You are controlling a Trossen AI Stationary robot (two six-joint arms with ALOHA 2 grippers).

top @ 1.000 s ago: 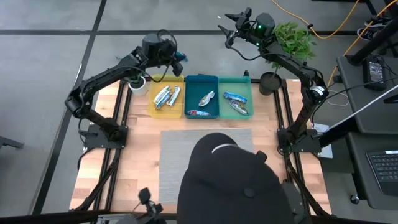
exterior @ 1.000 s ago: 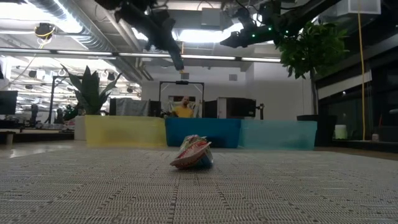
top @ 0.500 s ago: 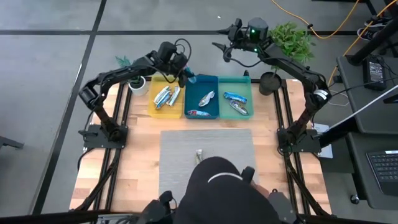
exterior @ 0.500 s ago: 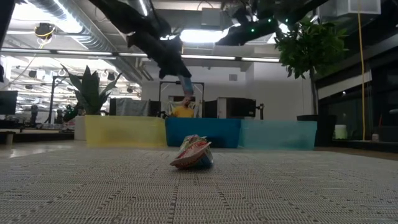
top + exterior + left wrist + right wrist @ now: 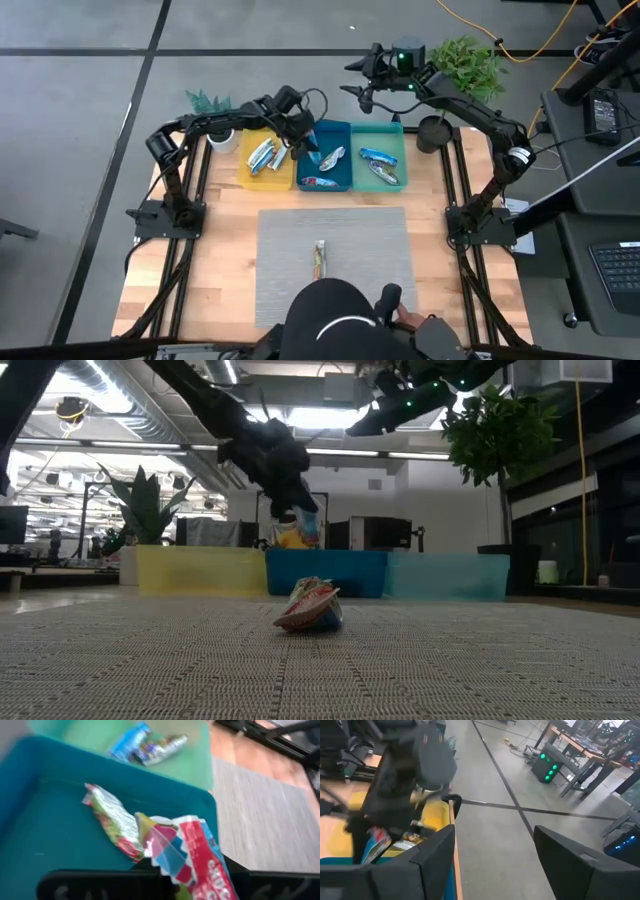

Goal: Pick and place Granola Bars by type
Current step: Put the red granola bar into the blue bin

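Since the earlier frame my left gripper had swung from beyond the yellow tray to over the blue tray, pinched on a red-and-blue bar. Placing was underway; next, release. The right gripper hung wide beyond the trays. Another bar waited on the mat.

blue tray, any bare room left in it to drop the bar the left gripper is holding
Yes. In the blue tray the far-left part below the left gripper is bare; two bars fill its middle and near edge.
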